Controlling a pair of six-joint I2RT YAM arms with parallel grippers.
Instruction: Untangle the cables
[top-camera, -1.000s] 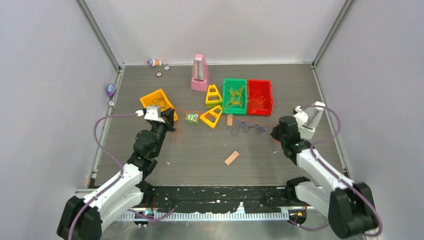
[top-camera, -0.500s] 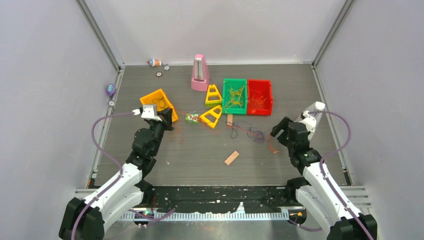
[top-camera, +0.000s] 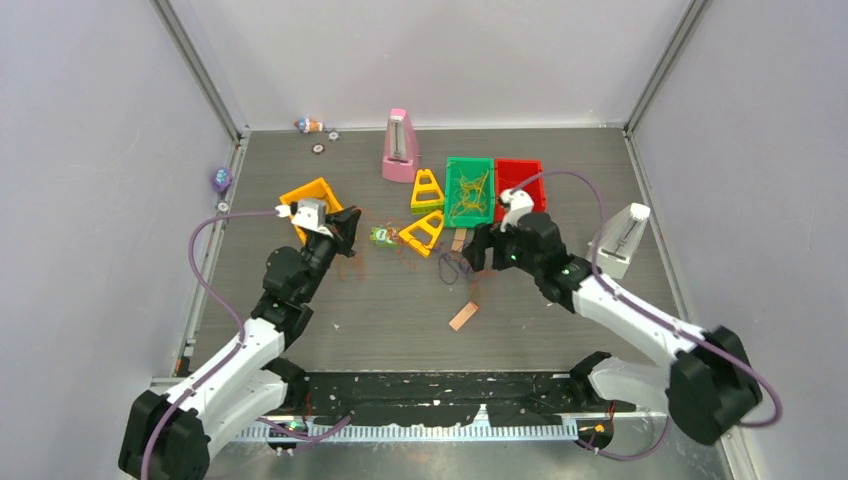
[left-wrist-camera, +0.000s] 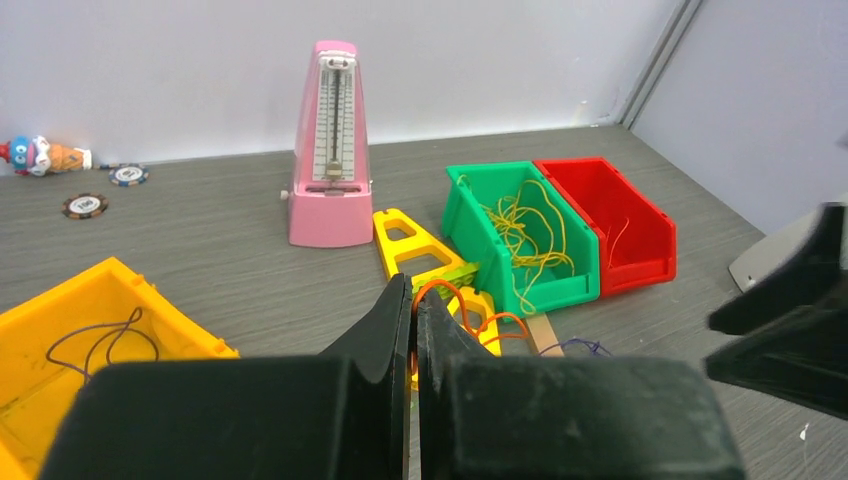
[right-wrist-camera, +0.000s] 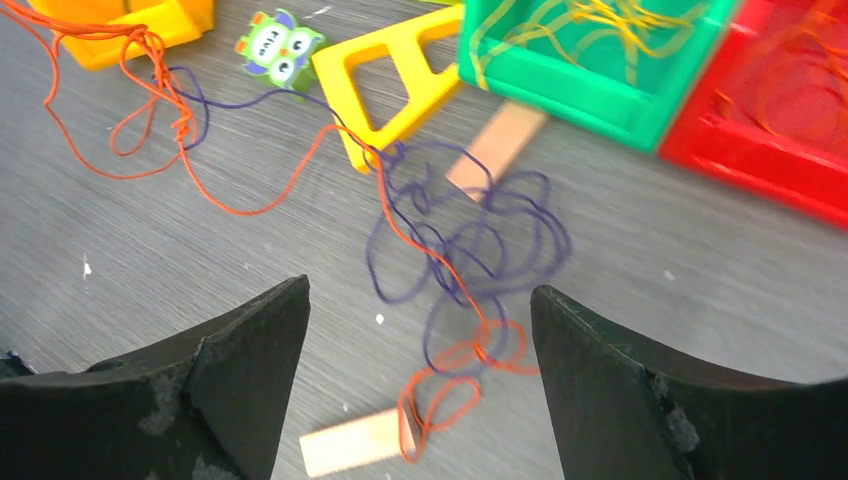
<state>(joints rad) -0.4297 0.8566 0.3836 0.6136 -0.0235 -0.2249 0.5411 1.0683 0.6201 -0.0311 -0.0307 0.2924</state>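
Tangle of cables (right-wrist-camera: 470, 240) on the desk (top-camera: 400, 310), just in front of the green bin (top-camera: 469, 190): dark purple loops bunched below the bin's near-left corner, with an orange cable (right-wrist-camera: 250, 208) threaded through them. Same orange cable strung out leftward from the green bin, past a yellow triangle frame (top-camera: 424, 232) and a small owl toy (right-wrist-camera: 280, 47), up to the left hand (left-wrist-camera: 413, 300). Left hand well left of the green bin, fingers pressed together, pinching that orange cable at the tips. Right hand (right-wrist-camera: 420, 300) above the tangle, just in front of the green bin, spread wide, 1 finger to each side of the purple loops, holding nothing. More yellow cables lying inside the green bin; a few orange ones inside the red bin (top-camera: 520, 193) touching its right side. 2 wooden blocks: 1 (right-wrist-camera: 497, 150) just beside the green bin's near edge, 1 (right-wrist-camera: 350, 440) farther in front, an orange loop at its end. Yellow bin (top-camera: 312, 200) far left of the green bin, a purple cable in it.
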